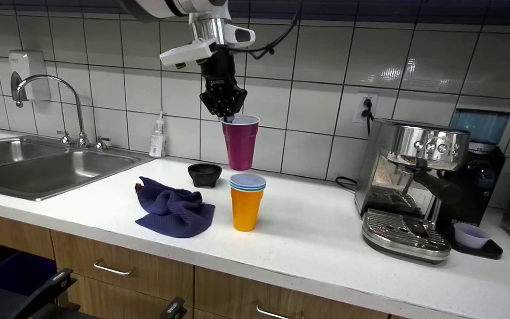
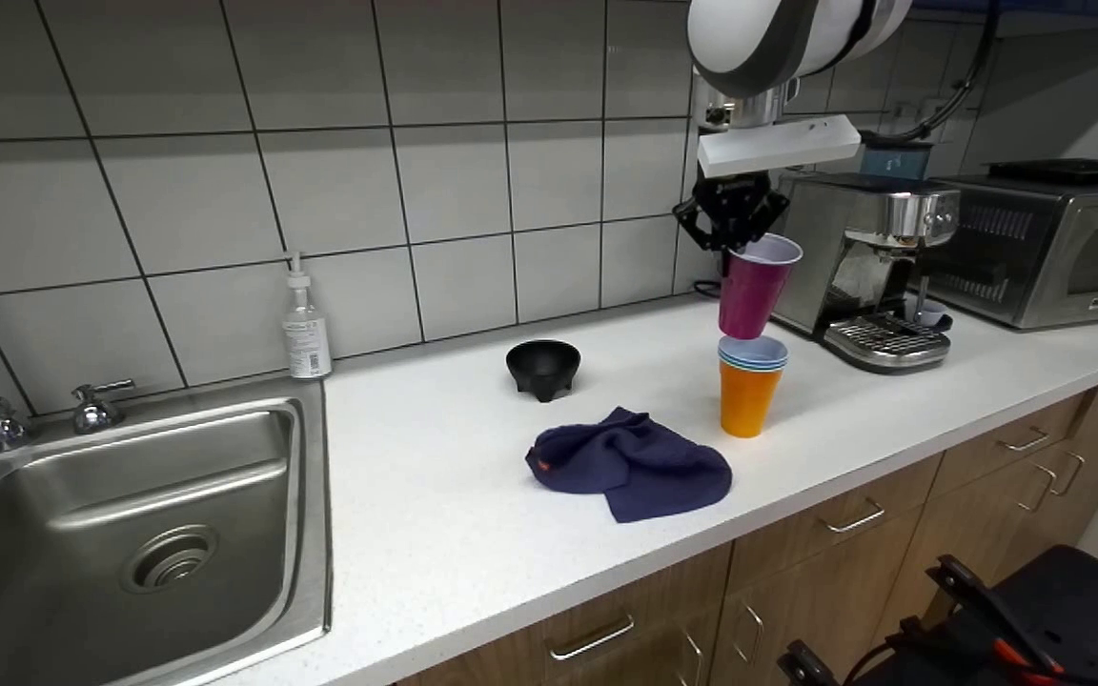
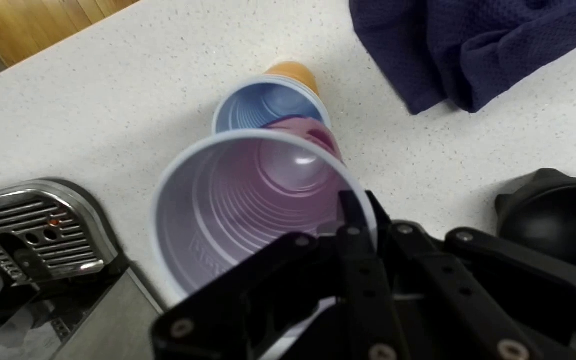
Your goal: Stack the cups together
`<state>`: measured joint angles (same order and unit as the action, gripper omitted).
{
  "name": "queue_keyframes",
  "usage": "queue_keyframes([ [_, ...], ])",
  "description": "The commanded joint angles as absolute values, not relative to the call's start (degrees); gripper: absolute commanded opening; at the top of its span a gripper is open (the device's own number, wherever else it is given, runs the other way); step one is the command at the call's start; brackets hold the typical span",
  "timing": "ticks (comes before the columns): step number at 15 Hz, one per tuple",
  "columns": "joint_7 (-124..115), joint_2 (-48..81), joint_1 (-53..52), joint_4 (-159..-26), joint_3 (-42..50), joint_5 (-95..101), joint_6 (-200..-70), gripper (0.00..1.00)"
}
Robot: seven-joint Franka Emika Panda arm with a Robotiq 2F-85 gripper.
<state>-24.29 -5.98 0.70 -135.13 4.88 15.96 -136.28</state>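
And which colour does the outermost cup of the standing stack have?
Orange; this outermost cup shows best in an exterior view.

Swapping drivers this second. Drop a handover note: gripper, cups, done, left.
Gripper: shut on the wall of the magenta cup at its rim, one finger inside.
Cups: magenta hangs open end up above the stack, apart from it. The orange cup stands on the counter with others nested in it, only rims showing outside; the top cup looks blue inside.
Done: all but magenta nested.
Left: probably line up, lower magenta in, release.
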Motion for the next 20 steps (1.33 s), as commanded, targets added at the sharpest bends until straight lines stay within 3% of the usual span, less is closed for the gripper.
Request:
queue_keyframes([
  [1, -26.1, -6.8, 3.0, -136.1, 3.5, 17.5, -134.2, 0.01],
  [20, -25.7, 0.5, 4.1, -133.7, 5.0, 15.6, -135.8, 0.01],
])
